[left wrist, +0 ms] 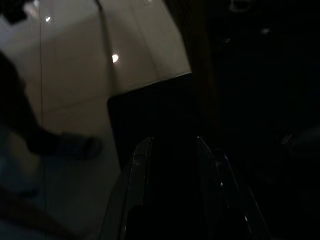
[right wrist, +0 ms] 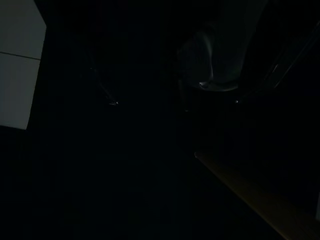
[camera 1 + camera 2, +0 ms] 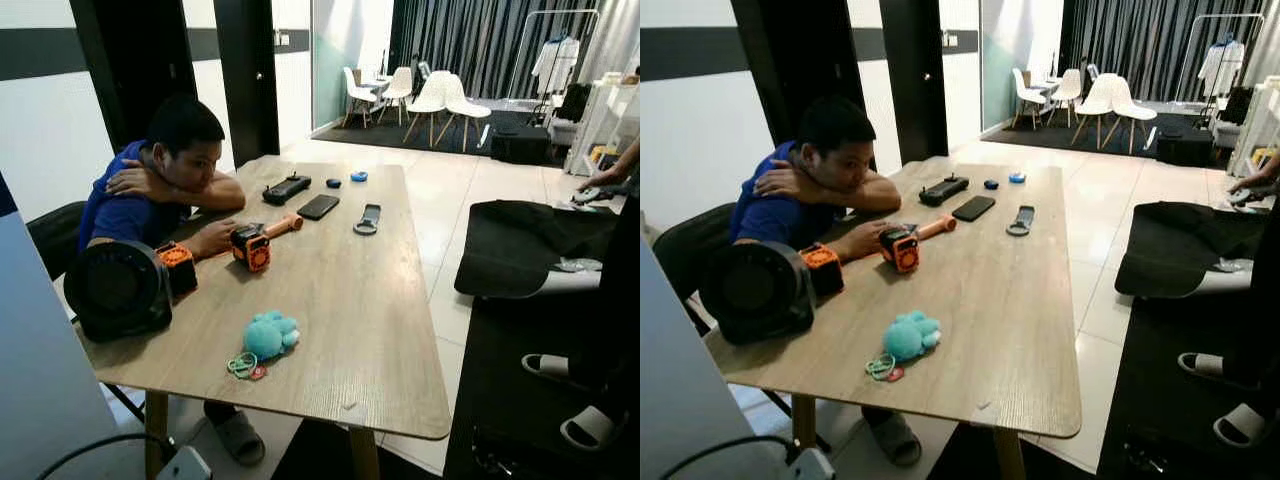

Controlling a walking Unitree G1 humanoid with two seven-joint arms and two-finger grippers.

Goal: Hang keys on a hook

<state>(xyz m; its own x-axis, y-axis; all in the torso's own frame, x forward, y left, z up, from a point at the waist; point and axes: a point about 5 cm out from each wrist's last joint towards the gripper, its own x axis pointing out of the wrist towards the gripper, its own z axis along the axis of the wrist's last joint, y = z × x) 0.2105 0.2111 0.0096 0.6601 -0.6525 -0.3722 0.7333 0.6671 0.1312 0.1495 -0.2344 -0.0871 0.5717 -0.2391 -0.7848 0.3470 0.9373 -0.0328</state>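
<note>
Near front edge of desk (image 3: pixel 380 330), toward left corner: keys (image 3: pixel 243 366) on rings, touching teal plush (image 3: pixel 270 334). You judge: light, loose, jingly; plush soft. Grip at ring. Left tool (image 1: pixel 172 150) hangs idle, fingers apart; right tool: cannot tell.

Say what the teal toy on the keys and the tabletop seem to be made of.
Teal toy: soft plush, judging by its fuzzy, matte, rounded surface. Tabletop: pale wood or wood-look laminate, matte with visible grain lines; which of the two cannot be told. The keys lie beside the toy.
</note>
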